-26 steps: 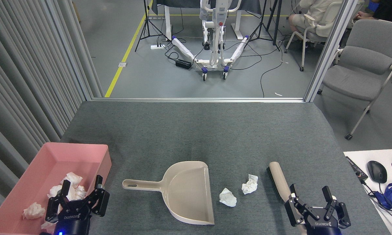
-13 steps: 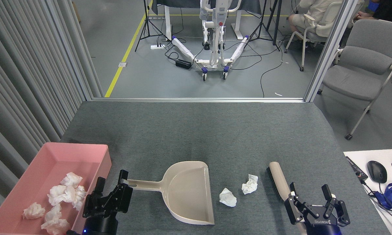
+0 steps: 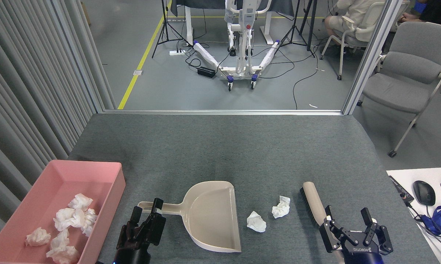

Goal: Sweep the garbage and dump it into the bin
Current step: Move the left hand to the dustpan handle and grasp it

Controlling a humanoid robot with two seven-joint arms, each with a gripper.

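Seeing several wads (image 3: 64,229) binned (image 3: 92,169), two (image 3: 256,222) left; left claw (image 3: 149,216) unreadable, right claw (image 3: 347,222) open above brush (image 3: 313,201).

The left claw (image 3: 147,216) sits low at about seven o'clock, fingers apart and pointing toward one o'clock. The right claw (image 3: 348,220) (also spread wide) sits at five o'clock.

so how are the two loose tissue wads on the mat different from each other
The left wad lies nearer the dustpan mouth; the right wad sits farther back, closer to the brush. The left wad looks flatter and spread out, while the right wad stands taller and more bunched. Both are white crumpled tissue, similar in size, on the grey mat, untouched by either gripper.
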